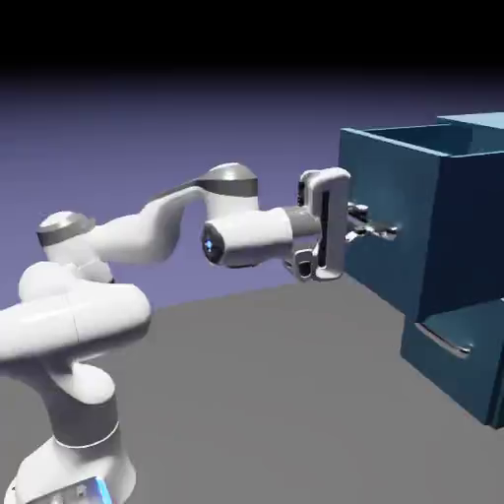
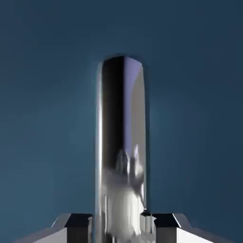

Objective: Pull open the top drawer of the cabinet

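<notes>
- Top drawer (image 1: 384, 207): at 3 o'clock in the exterior view, standing out from the cabinet (image 1: 480, 120), its open box showing from above.
- Claw (image 1: 368, 224): clamped on the top drawer's silver bar handle (image 2: 121, 137), one finger on either side.
- Hand view: handle runs from 12 o'clock down to 6 o'clock, blue front behind it, grips at the bottom edge.
- Lower drawer (image 1: 448, 369): 4 o'clock, set back beneath the top one.
- Arm (image 1: 128, 236): base at 7 o'clock on the grey counter (image 1: 266, 394), reaching toward 3 o'clock.
</notes>
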Robot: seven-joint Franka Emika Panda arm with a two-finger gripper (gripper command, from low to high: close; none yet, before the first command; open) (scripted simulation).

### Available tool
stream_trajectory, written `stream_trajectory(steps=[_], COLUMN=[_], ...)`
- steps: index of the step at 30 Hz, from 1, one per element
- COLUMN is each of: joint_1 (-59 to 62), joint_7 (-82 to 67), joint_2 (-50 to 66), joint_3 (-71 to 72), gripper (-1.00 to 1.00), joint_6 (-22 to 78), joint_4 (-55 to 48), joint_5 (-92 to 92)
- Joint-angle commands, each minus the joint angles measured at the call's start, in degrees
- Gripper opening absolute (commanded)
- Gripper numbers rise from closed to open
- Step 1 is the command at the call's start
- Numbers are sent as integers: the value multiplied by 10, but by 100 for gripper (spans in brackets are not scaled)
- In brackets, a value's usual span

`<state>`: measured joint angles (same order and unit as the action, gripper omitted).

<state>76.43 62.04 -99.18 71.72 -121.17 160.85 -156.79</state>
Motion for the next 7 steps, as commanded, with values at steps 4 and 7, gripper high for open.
stream_trajectory(steps=[4,7], joint_1=[-57,-99], joint_7=[8,2], joint_2=[-17,-18], joint_3=[-14,-31], gripper=[100,100], joint_6=[0,-14], joint_4=[56,85], joint_5=[29,53])
